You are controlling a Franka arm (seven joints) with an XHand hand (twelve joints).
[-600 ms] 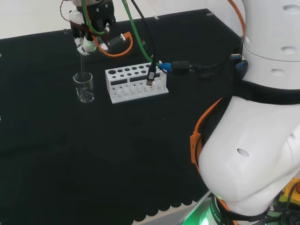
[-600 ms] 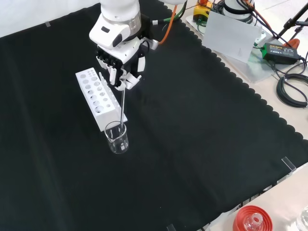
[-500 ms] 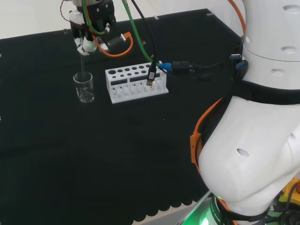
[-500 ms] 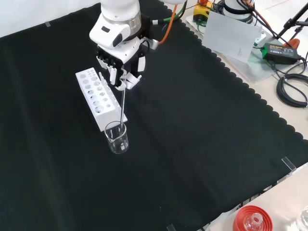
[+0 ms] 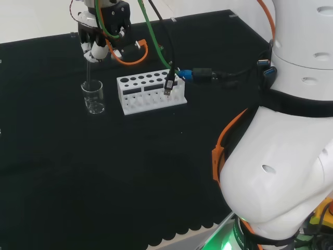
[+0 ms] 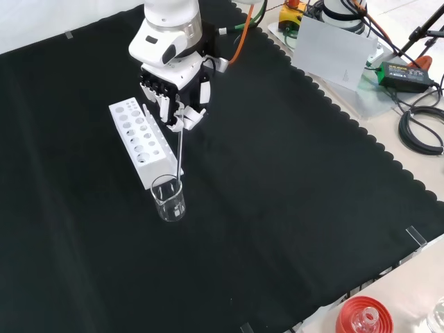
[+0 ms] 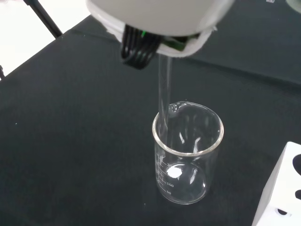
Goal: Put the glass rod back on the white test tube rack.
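Black cloth (image 6: 291, 180) over the whole bench, scalloped along its right edge in the front view. White arm links (image 5: 281, 156) large at the right of the head view. White test tube rack (image 5: 151, 92) lying lengthwise on the cloth, rows of round holes on top, just right of the beaker in the head view and just beyond it, up and to the left, in the front view. Black and white hand (image 6: 173, 90) poised above the near end of the rack in the front view, fingers curled downward and pinched on the top end of the glass rod (image 6: 179, 156). Clear glass beaker (image 6: 168, 198) upright on the cloth, close beside the rack but apart from it. Rod hanging almost vertical from the fingertips, lower end reaching down to the beaker's mouth; seen from the wrist view, rod (image 7: 164, 94) crossing the beaker's rim (image 7: 188, 136), tip just inside, though hard to tell how deep. Corner of the rack (image 7: 282, 193) beside the beaker there.
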